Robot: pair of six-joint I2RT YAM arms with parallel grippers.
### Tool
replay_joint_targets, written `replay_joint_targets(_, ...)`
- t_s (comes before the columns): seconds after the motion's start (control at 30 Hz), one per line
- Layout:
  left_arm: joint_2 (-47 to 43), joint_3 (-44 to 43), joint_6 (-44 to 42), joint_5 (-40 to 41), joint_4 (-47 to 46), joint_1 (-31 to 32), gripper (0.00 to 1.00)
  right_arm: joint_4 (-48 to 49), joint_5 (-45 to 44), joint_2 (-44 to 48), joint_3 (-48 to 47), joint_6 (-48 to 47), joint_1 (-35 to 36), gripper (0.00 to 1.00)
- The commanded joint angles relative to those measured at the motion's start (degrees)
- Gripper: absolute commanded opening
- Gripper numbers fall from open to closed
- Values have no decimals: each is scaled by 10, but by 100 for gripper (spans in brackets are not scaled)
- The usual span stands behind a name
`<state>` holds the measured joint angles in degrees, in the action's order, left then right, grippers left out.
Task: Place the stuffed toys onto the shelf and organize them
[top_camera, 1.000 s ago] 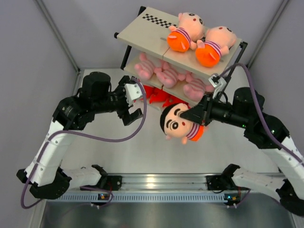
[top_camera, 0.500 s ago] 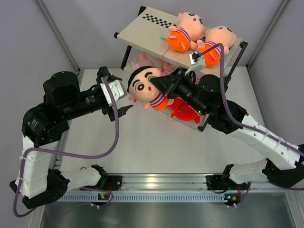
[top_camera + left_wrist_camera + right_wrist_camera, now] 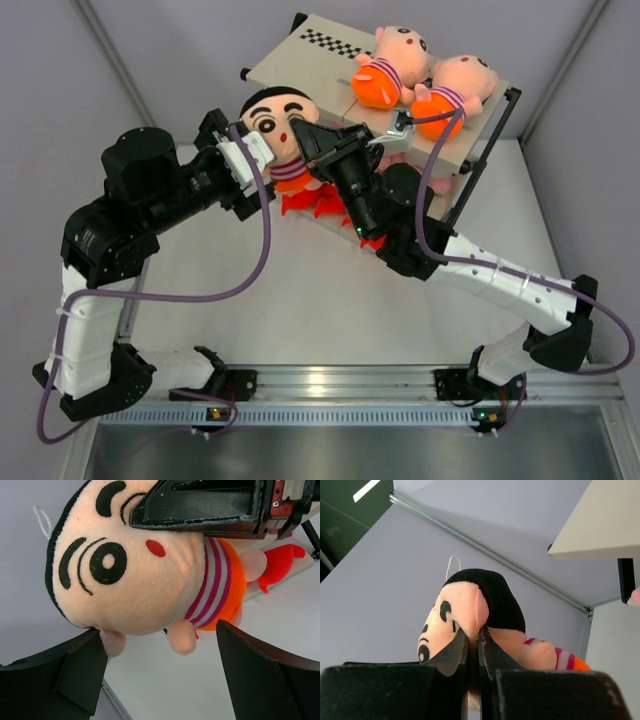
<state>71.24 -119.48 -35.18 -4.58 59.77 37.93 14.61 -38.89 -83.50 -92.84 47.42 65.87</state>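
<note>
Right jaws: closed flat on a pinched fold of cheek on the third boy doll (image 3: 272, 118). The doll hangs by its face in mid-air.

Left jaws: wide open and only just starting to narrow. The fingers (image 3: 75, 672) sit on either side of the doll from the side, holding nothing. I can't tell whether the near fingertip touches its ear.

Change: a second ago the doll hung low over the counter (image 3: 300, 310), in front of the middle of the shelf (image 3: 300, 72), with the left jaws well off to the side. The right arm has since swung it up to the shelf's left end, about level with the top board. The left arm has risen and come in from the side to meet it.

My read: this is a handover, or a two-arm set-down. The bare half of the top board, next to the checkered strip (image 3: 335, 42), is just behind the doll. The two placed dolls (image 3: 392, 66) (image 3: 452, 92) lie beyond the right jaws on the other half.

The third doll isn't on the shelf yet. The cheek pinch is thin, so the right jaws shouldn't let go until the left jaws have the body.
</note>
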Motion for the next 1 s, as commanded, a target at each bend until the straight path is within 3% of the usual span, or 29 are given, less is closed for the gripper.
replay_joint_targets(0.0,7,1,36,-8,-44,1,89,89,-52,-19,-58,24,11,0)
replay_joint_targets(0.37,-21,30,8,-1,-42,1,96,96,-110,-71,-146,0,8,0)
replay_joint_targets(0.53,-21,29,-21,10,-42,1,98,83,-95,-99,-176,34,7,0)
replay_joint_targets(0.73,12,-11,-2,-38,-45,1,98,66,-80,-120,-198,73,7,0)
replay_joint_targets(0.83,25,-11,5,-28,-64,1,93,61,-80,-122,-198,83,8,0)
replay_joint_targets(0.9,34,-8,0,-9,-76,1,80,59,-77,-119,-193,93,8,0)
replay_joint_targets(0.93,36,-2,0,17,-94,1,71,58,-74,-118,-192,96,8,0)
replay_joint_targets(0.97,39,1,-2,28,-101,1,52,59,-73,-116,-190,98,8,0)
